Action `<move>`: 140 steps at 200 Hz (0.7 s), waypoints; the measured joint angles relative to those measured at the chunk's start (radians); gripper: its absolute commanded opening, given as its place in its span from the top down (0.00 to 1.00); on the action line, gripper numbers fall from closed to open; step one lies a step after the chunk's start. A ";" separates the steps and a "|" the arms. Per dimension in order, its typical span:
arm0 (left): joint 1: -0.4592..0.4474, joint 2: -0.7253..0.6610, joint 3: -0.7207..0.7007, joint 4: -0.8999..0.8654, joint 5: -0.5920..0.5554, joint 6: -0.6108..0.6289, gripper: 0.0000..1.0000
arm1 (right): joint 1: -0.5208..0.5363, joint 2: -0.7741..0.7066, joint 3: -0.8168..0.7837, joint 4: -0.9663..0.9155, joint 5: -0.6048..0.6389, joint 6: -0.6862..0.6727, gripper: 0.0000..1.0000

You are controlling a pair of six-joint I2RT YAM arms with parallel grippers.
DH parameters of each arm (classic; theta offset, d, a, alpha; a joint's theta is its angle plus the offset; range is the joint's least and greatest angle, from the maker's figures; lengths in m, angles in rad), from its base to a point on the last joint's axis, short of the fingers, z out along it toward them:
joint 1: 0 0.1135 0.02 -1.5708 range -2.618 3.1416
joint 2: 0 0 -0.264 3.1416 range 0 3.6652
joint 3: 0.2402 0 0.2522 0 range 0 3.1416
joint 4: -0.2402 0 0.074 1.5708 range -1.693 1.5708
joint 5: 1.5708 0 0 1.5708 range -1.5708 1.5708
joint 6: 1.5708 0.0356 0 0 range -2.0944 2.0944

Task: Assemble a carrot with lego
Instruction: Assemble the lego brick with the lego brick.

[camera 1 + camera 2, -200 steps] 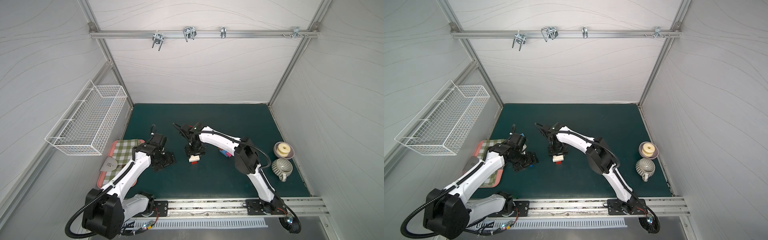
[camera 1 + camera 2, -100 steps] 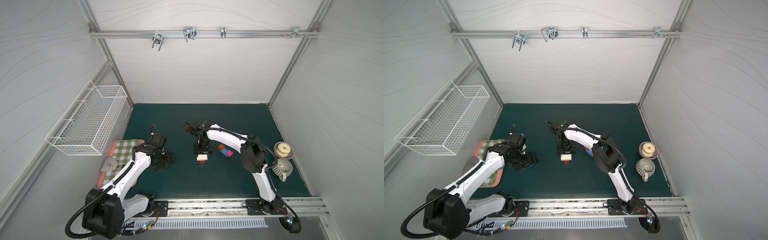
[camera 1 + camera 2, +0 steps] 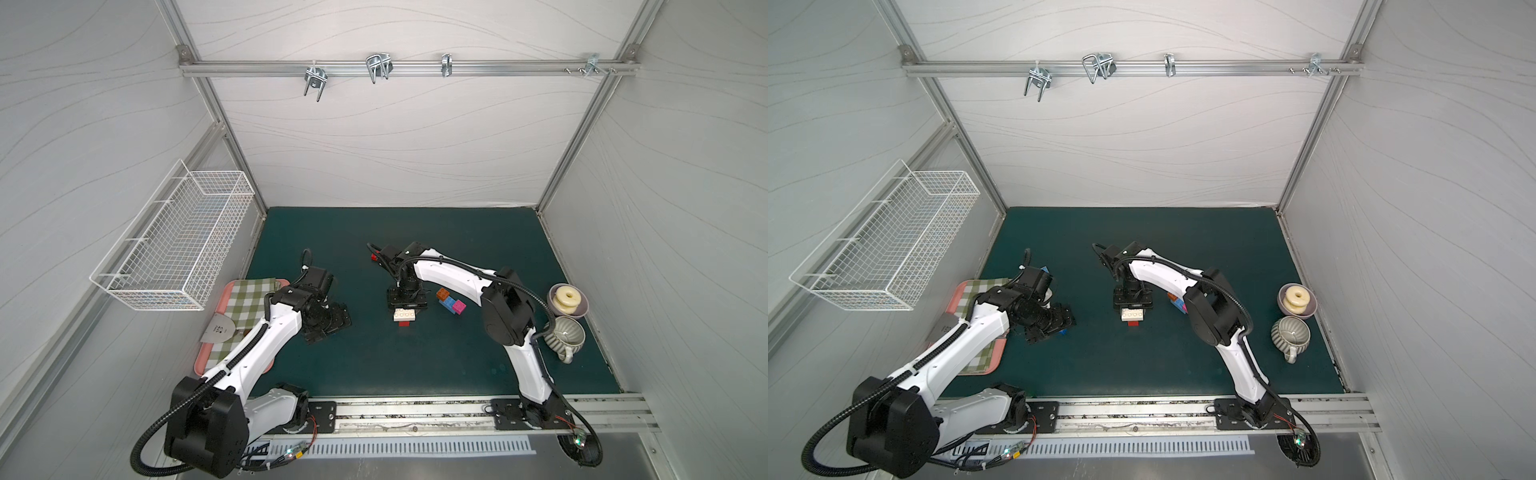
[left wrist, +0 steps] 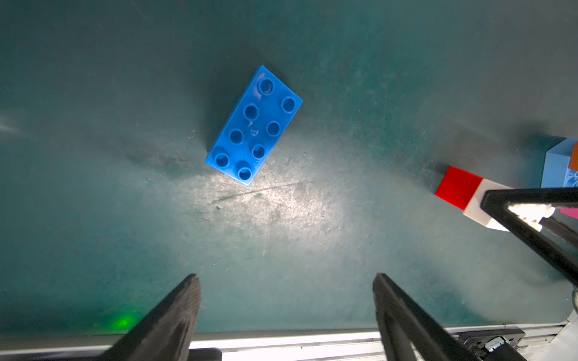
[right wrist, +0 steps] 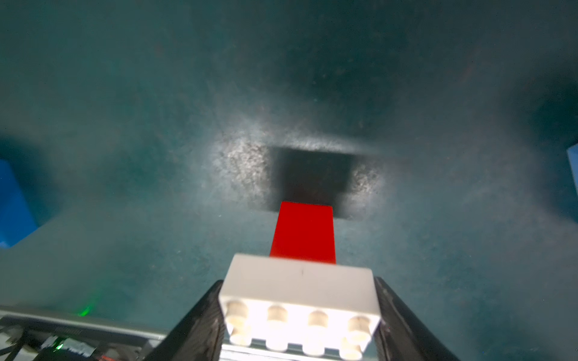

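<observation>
Pinching white brick (image 5: 297, 272) in right tool (image 5: 298, 292), studs exposed for next layer; left tool (image 4: 286, 278) spread, blue brick (image 4: 253, 125) just ahead.

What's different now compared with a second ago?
The right gripper moved the joined white-and-red plastic bricks, still gripped, sideways toward the robot's right, nearer the orange, blue and pink bricks. The left gripper stayed open near the blue eight-stud brick. Nothing else moved.
</observation>
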 measured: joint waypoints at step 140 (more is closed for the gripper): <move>0.003 0.101 0.000 0.053 -0.020 -0.038 0.05 | -0.019 -0.115 -0.014 0.036 -0.008 0.023 0.01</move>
